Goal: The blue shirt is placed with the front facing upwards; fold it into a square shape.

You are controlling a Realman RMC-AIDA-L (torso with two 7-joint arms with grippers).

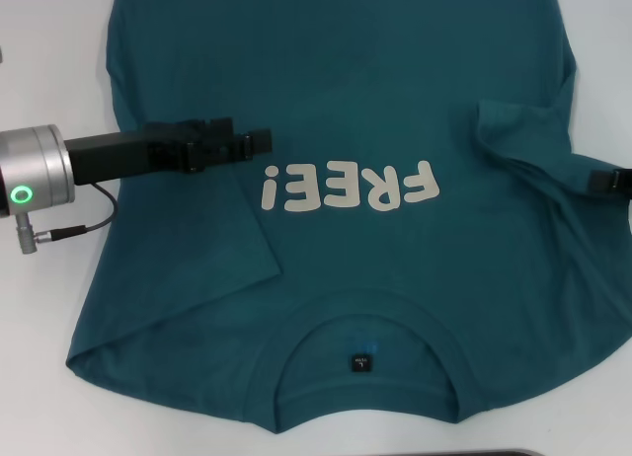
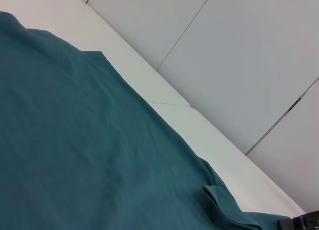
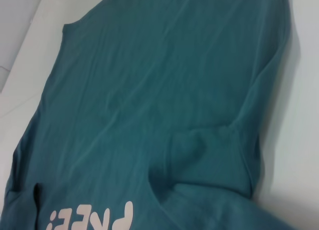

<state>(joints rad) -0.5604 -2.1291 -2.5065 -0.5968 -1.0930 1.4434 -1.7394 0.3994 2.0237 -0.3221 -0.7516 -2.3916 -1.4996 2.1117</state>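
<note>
Lying face up across most of the white table [image 1: 39,308], the blue shirt [image 1: 375,91] has its collar at the near edge and its hem toward the far edge, so the "FREE!" lettering [image 1: 348,188] reads upside down from the head view. The left sleeve is already turned inward over the body and the right one only partly, which looks like the first step of narrowing the shirt toward a square.

The left gripper [image 1: 259,142] reaches in from the table's left edge and sits low over the folded left sleeve, just beside the lettering. Whether its fingers are parted or hold any cloth cannot be told.

The right gripper [image 1: 612,180] shows only as a dark tip at the table's right edge, next to the bunched right sleeve [image 1: 513,140]; its opening cannot be told either.

No containers are visible in any view.
</note>
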